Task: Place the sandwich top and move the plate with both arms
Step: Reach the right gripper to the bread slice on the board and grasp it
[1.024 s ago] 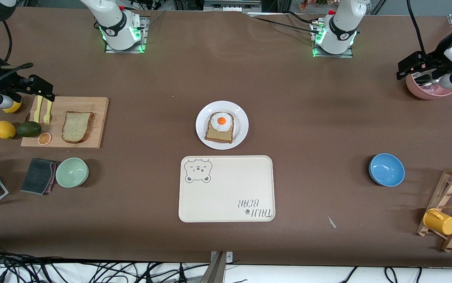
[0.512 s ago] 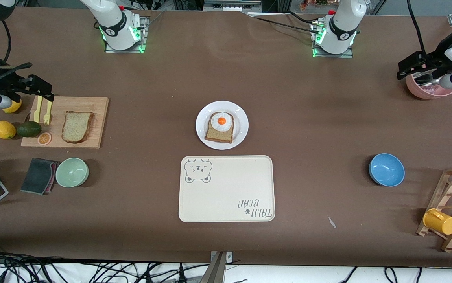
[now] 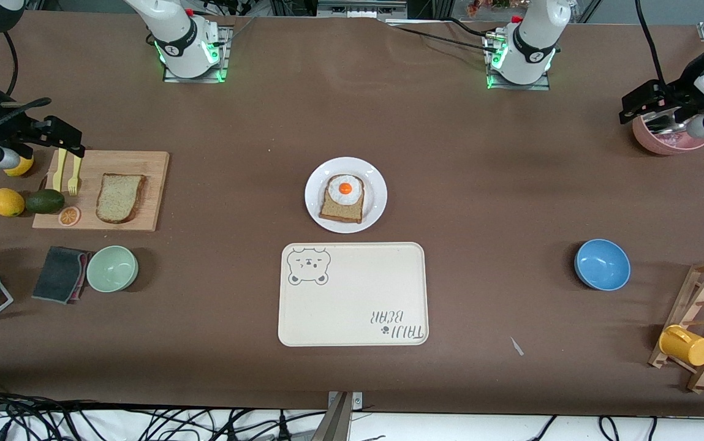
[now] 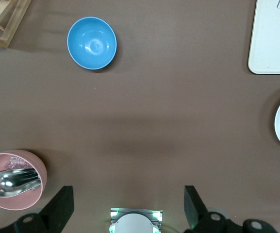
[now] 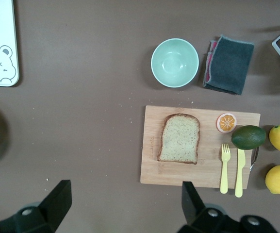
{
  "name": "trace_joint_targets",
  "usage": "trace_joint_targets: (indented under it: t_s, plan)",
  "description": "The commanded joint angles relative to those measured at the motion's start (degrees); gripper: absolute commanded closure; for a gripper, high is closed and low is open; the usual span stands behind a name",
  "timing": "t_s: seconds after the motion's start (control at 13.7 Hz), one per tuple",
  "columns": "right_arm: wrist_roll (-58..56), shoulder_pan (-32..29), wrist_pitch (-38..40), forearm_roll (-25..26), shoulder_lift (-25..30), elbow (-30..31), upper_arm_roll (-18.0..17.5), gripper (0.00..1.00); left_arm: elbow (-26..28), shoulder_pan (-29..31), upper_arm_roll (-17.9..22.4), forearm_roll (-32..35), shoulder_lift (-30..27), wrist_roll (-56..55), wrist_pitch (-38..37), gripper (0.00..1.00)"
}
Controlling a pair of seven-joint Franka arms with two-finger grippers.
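Right gripper [image 3: 64, 144] jaws wide, empty, over wooden cutting board [image 3: 149, 184] edge; left gripper [image 3: 646, 107] wide, empty, over pink bowl [image 3: 670, 144], waiting. Advice: descend right, pinch plain tan-brown bread slice [image 3: 120, 197] by crust edges, carry level to small round white plate [image 3: 376, 202].

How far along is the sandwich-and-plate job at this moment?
Nothing is done yet. The sandwich top lies on the cutting board; the plate holds only bread with egg, farther from the camera than the bear tray. Both end effectors, right and left, hover open and empty. All steps remain.
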State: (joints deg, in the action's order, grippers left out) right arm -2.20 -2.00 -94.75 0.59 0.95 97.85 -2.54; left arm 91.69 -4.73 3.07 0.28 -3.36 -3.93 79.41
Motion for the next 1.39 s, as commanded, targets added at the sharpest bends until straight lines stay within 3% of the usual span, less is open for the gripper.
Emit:
trace_joint_targets:
  t_s: [0.0, 0.29, 0.73, 1.02, 1.17, 1.32]
  plan:
    - [-0.35, 0.24, 1.06, 0.82, -1.37, -0.55, -0.18, 0.0, -0.46, 0.69, -0.61, 1.13, -0.6, 1.12, -1.18, 0.0]
    - [-0.09, 0.5, -1.82, 3.97, -3.66, 3.47, -0.35, 0.0, -0.46, 0.6, -0.61, 1.13, -0.6, 1.12, -1.1, 0.0]
    - [7.35, 1.12, -26.5, 14.07, -5.94, 22.54, -0.27, 0.0, -0.46, 0.25, -0.69, 1.22, -0.42, 1.12, -1.01, 0.0]
    - [14.83, 1.03, -40.56, 24.0, -12.36, 29.05, 0.61, 0.01, -0.46, 0.25, -0.61, 1.22, -0.42, 1.12, -1.01, 0.0]
    - [18.44, 0.94, -44.37, 28.05, -15.34, 30.47, 2.01, 0.09, -0.46, 0.25, -0.61, 1.22, -0.42, 1.12, -1.01, 0.0]
    - [19.25, 0.94, -44.55, 28.68, -17.11, 31.0, 2.63, 0.23, -0.46, 0.25, -0.61, 1.22, -0.42, 1.03, -1.1, 0.0]
